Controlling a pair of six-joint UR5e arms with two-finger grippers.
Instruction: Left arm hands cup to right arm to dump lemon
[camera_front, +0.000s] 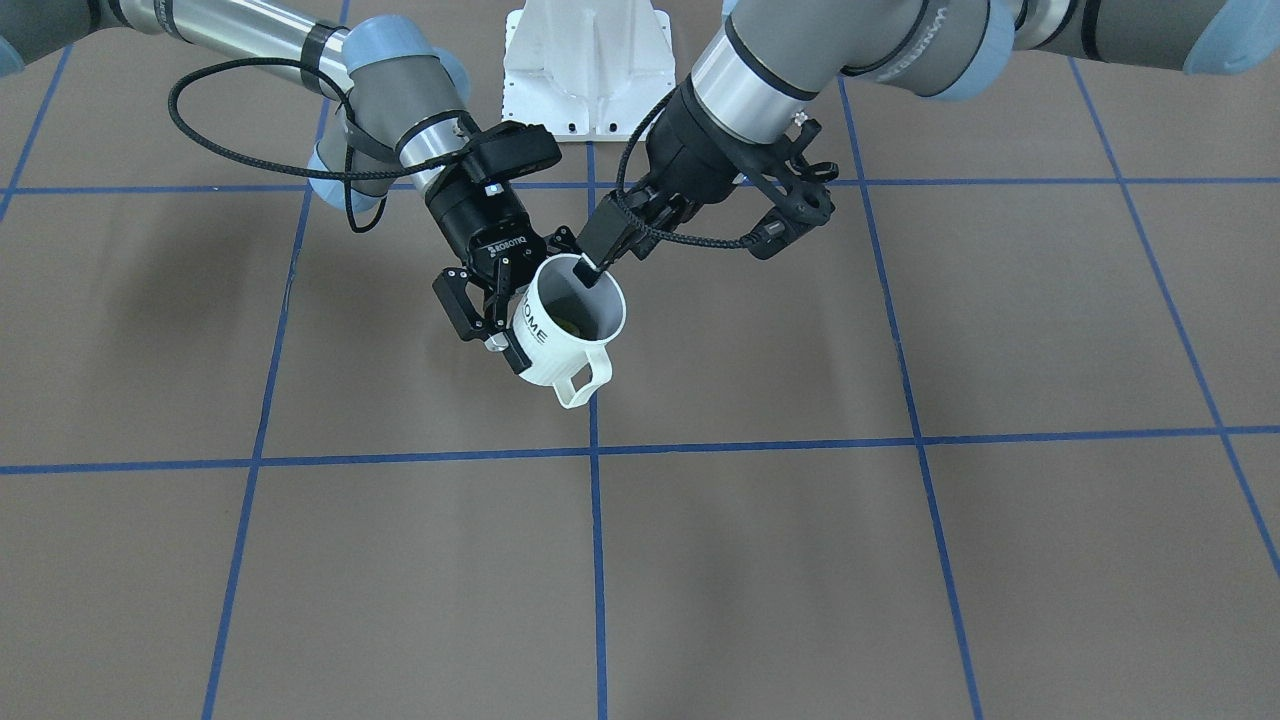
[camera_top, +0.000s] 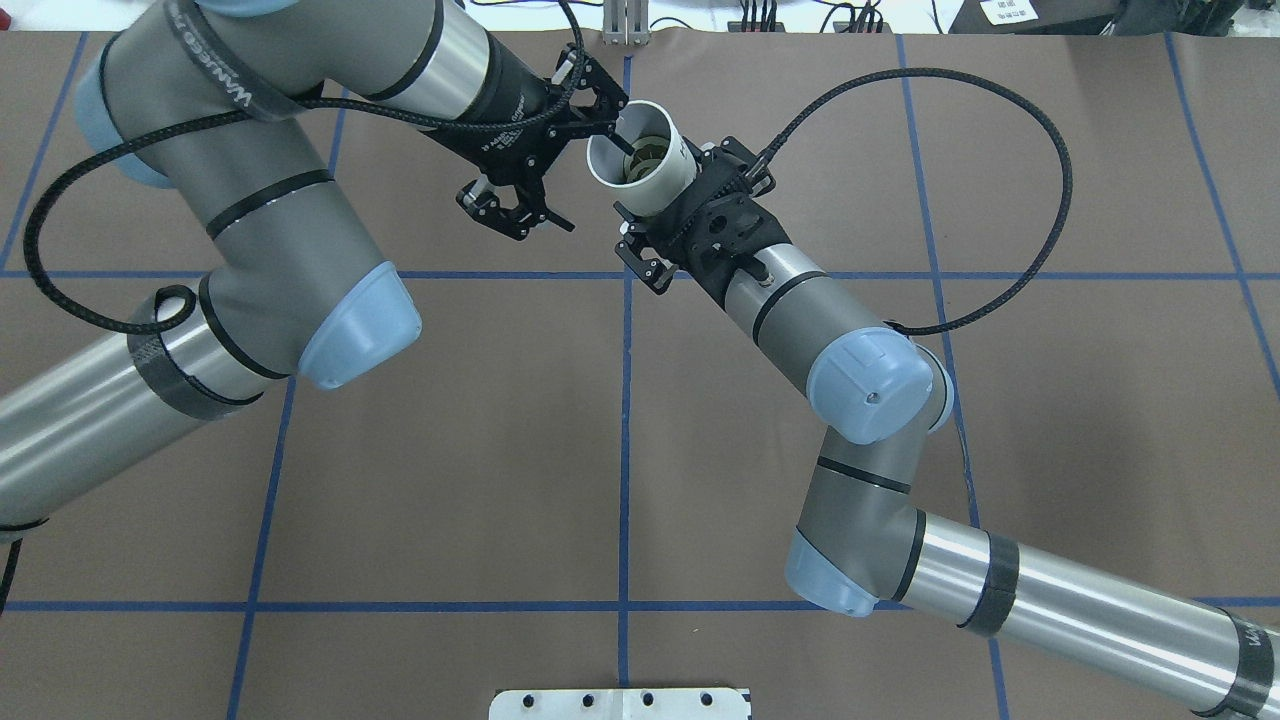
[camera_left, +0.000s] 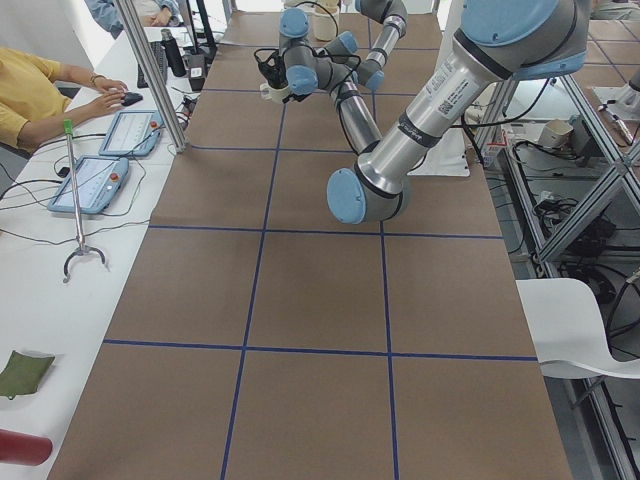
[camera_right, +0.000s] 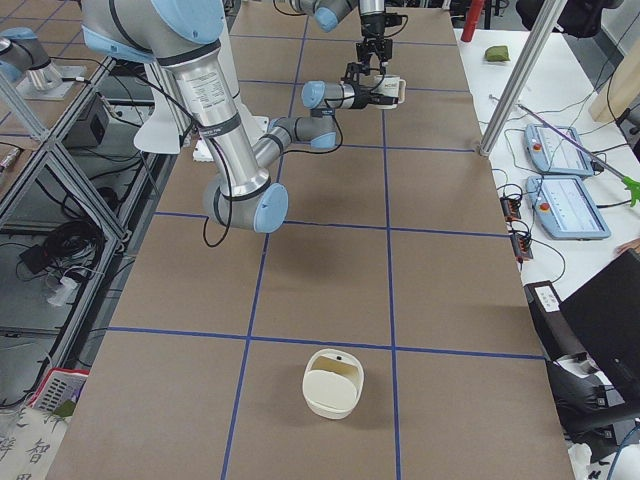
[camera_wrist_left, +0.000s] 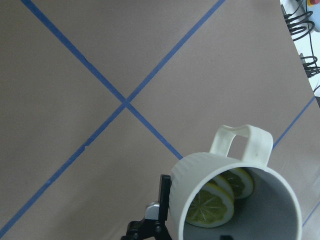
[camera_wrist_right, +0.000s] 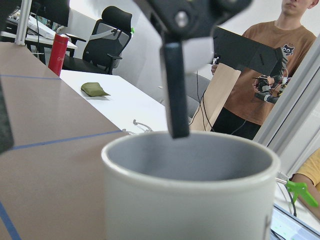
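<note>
The white cup marked "HOME" hangs above the table's middle, slightly tilted, handle toward the front-facing camera. My left gripper is opening at its rim, one finger inside and one outside. Lemon slices lie in the cup's grey inside, seen as a yellow-green spot in the front-facing view. My right gripper, marked ROBOTIQ, straddles the cup's body with its jaws open. In the right wrist view a finger of the left gripper shows at the cup's mouth. One right finger stands close beside the cup wall.
The white robot base is behind the arms. A cream tub stands on the table near the robot's right end. A side table with control tablets and a seated person runs along the far side.
</note>
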